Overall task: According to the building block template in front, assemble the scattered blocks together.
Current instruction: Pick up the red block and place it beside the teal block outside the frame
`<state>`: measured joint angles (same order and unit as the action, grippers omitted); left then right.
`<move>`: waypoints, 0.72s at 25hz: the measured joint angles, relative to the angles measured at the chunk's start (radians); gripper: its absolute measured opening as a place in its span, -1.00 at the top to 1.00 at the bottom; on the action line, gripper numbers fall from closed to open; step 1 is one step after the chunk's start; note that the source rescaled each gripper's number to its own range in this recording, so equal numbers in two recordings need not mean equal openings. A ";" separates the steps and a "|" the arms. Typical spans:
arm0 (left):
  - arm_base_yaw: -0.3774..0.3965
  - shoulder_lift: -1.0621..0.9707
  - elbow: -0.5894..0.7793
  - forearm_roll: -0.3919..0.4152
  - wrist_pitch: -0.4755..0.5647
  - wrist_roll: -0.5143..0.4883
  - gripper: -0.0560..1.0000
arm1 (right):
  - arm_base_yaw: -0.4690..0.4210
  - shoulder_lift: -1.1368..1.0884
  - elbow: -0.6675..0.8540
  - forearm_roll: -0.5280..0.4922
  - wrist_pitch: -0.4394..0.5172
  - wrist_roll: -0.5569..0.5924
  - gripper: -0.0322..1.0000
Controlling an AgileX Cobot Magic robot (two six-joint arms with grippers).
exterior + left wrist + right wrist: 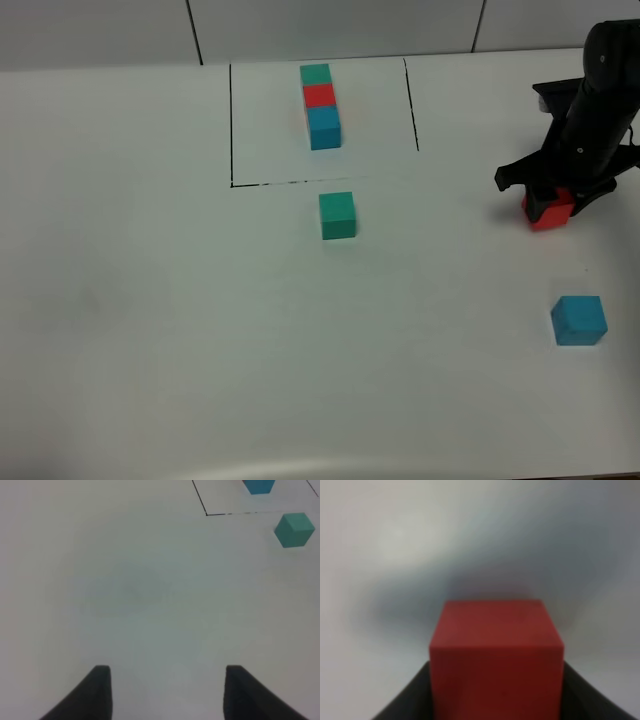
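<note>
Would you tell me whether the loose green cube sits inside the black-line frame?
No, the green cube lies just outside the frame's near line, apart from the template row.

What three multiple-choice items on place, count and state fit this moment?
1. Where is the loose teal-green matte cube?
A. just below the black-line frame in the high view.
B. inside that frame.
C. atop another cube.
2. How many cubes form the framed template row?
A. two.
B. three.
C. four.
3. What state is the right claw in?
A. open, empty.
B. shut on the red matte cube.
C. shut on nothing.
1 A: it sits clear of the line.
2 B: green, red, blue.
3 B: the red cube fills the claw's gap.
</note>
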<state>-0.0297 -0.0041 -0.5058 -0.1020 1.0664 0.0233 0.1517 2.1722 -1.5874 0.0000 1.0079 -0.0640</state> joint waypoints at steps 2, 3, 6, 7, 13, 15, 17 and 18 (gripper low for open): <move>0.000 0.000 0.000 0.000 0.000 0.000 0.69 | 0.031 0.000 -0.043 -0.007 0.071 -0.063 0.89; 0.000 0.000 0.000 0.000 0.000 0.000 0.69 | 0.057 -0.001 -0.067 -0.014 0.105 -0.113 0.89; 0.000 0.000 0.000 0.000 0.000 0.000 0.69 | 0.159 -0.005 -0.108 -0.045 0.173 -0.302 0.89; 0.000 0.000 0.000 0.000 0.000 0.000 0.69 | 0.200 -0.006 -0.118 -0.056 0.178 -0.381 0.89; 0.000 0.000 0.000 0.000 0.000 0.000 0.69 | 0.322 0.012 -0.197 -0.059 0.182 -0.712 0.89; 0.000 0.000 0.000 0.000 0.000 0.000 0.69 | 0.332 0.036 -0.232 -0.049 0.182 -0.784 0.89; 0.000 0.000 0.000 0.000 0.000 0.000 0.69 | 0.337 0.068 -0.259 -0.035 0.182 -0.833 0.89; 0.000 0.000 0.000 0.000 0.000 0.000 0.69 | 0.338 0.083 -0.271 -0.033 0.182 -0.858 0.89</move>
<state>-0.0297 -0.0041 -0.5058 -0.1020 1.0664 0.0233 0.4896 2.2550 -1.8580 -0.0330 1.1897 -0.9216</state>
